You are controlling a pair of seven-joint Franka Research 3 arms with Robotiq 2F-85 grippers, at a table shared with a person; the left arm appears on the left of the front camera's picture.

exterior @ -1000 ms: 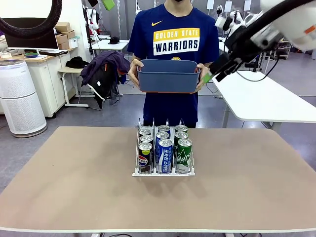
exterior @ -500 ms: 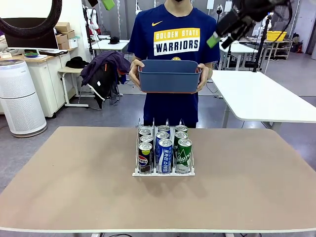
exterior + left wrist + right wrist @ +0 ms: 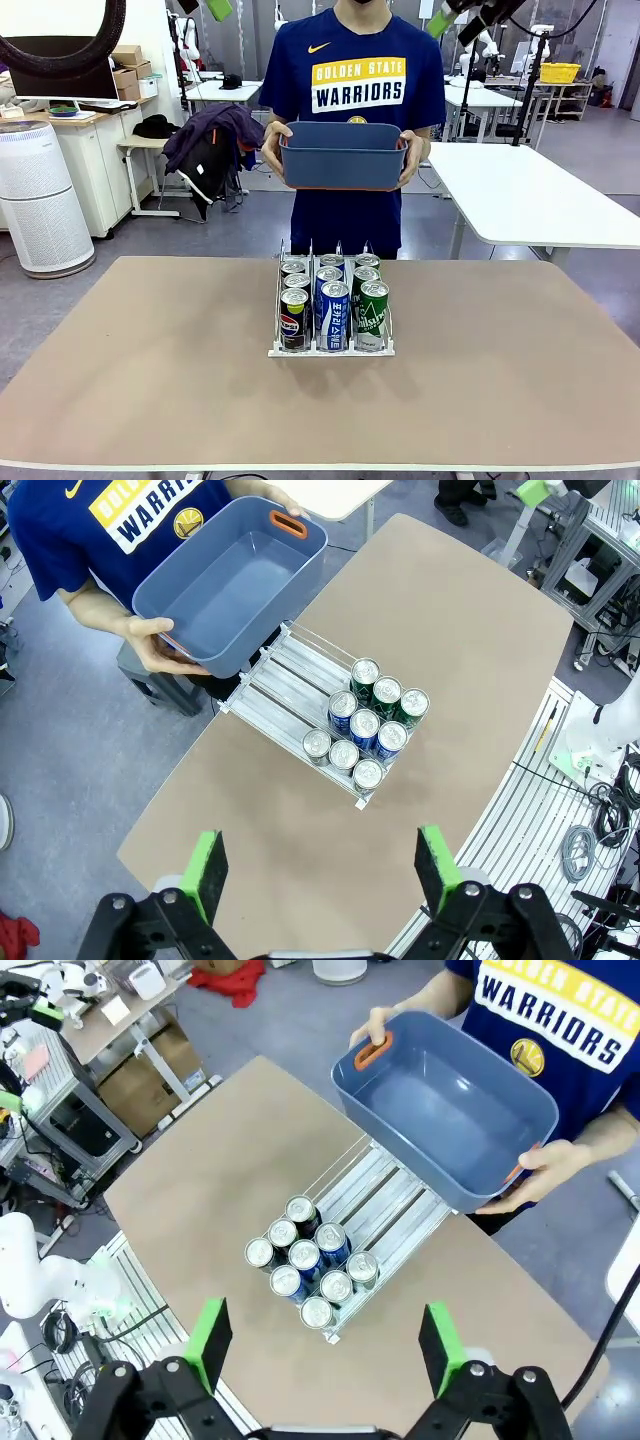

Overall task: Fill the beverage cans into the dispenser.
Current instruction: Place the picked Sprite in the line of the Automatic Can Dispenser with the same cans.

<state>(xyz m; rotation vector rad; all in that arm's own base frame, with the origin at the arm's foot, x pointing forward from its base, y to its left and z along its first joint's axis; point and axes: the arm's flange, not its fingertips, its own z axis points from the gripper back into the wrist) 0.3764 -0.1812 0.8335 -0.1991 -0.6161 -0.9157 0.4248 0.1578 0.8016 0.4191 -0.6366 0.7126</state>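
The white three-lane dispenser stands mid-table holding nine beverage cans, three per lane. The left gripper and right gripper hover high above, jaws spread wide and seemingly empty. A person holds a dark blue tub behind the table.

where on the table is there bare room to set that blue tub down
Bare tabletop runs wide to the left and right of the dispenser, and along the near edge in front of it. The middle is crowded: nine cans fill the dispenser's front. The strip between the dispenser's back and the person holding the tub is narrow.
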